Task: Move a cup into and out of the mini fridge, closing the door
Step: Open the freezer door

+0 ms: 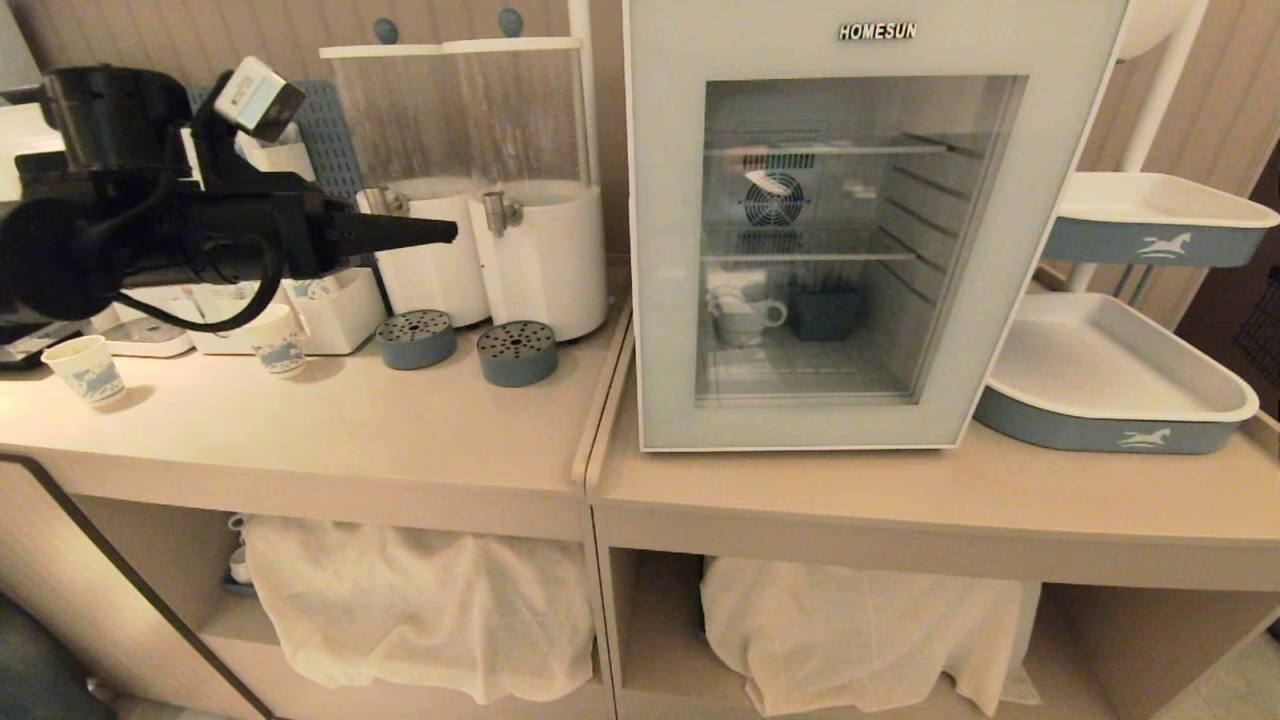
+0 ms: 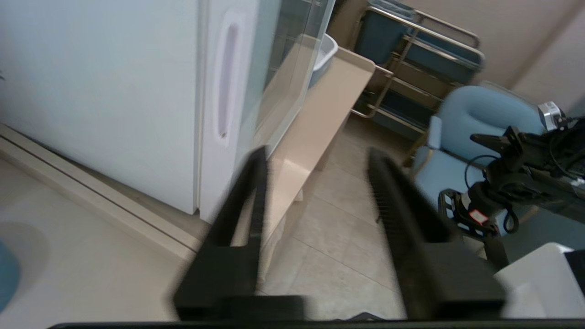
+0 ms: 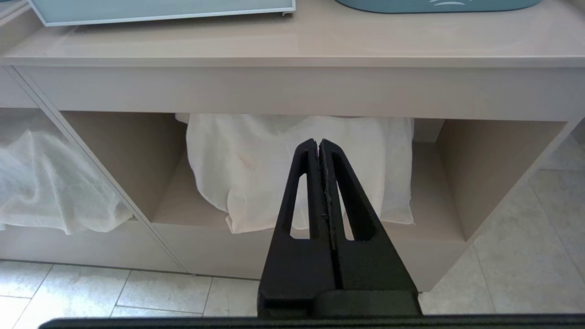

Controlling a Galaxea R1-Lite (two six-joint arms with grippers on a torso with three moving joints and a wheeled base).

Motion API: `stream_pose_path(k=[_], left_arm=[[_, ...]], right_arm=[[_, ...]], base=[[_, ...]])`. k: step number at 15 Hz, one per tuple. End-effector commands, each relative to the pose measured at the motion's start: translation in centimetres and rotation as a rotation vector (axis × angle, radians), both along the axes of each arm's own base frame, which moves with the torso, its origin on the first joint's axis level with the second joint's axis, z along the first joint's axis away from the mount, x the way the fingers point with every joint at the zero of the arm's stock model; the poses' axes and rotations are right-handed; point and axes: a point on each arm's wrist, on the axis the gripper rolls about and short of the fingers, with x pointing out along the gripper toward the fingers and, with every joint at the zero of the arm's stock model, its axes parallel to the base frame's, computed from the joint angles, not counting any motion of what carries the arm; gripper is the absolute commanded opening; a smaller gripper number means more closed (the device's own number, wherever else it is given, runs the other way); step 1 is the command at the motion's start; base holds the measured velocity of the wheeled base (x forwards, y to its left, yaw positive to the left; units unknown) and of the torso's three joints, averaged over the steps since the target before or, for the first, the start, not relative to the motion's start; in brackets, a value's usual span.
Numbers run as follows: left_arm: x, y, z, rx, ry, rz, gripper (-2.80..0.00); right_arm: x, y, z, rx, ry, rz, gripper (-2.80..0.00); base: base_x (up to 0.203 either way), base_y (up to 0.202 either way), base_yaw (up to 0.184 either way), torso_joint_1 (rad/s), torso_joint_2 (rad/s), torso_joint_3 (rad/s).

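The mini fridge (image 1: 876,31) stands on the right counter with its door (image 1: 665,300) shut. Through the glass I see the white cup (image 1: 745,318) on the fridge floor, its handle to the right. My left gripper (image 1: 445,232) is raised over the left counter in front of the drink dispensers, pointing toward the fridge and well short of it. In the left wrist view the left gripper (image 2: 318,153) is open and empty, with the fridge's side wall (image 2: 91,91) and the door's edge with its handle recess (image 2: 227,82) ahead. My right gripper (image 3: 318,142) hangs shut below the counter, facing a shelf.
Two white drink dispensers (image 1: 490,250) stand left of the fridge, with two blue drip trays (image 1: 517,352) in front. Paper cups (image 1: 88,368) sit at the far left. White-and-blue trays (image 1: 1110,390) fill a rack on the right. White cloths (image 1: 420,600) lie on the shelves underneath.
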Motion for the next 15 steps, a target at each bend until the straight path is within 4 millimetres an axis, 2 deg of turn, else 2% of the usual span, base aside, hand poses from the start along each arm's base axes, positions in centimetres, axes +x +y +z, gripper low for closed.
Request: stream_pose_path(k=[1,4,7,11,15], left_arm=[[2.7,0.1,-2.4,-0.006,0.054,-0.026,0.0],[4.8,-0.3,-2.9,-0.028,0.034,-0.181,0.0],[6.1,-3.1,-3.1,-0.031,0.0,-0.303,0.0],[7.7,-6.5,-4.2,-0.031,-0.01,-0.38,0.0],[9.3,-7.8,-6.1,-0.029,-0.029,-0.395,0.0]], right_arm=[[0.0,0.0,0.0,0.0,0.003,0.0,-2.8],[0.0,0.0,0.0,0.0,0.004,0.0,-2.8],[0.0,0.0,0.0,0.0,0.004,0.0,-2.8],[0.0,0.0,0.0,0.0,0.004,0.0,-2.8],[0.0,0.0,0.0,0.001,0.003,0.0,-2.8]], base=[[0.0,0.0,0.0,0.0,0.0,0.0],[0.0,0.0,0.0,0.0,0.0,0.0],[0.0,0.0,0.0,0.0,0.0,0.0],[0.0,0.0,0.0,0.0,0.0,0.0],[0.0,0.0,0.0,0.0,0.0,0.0]])
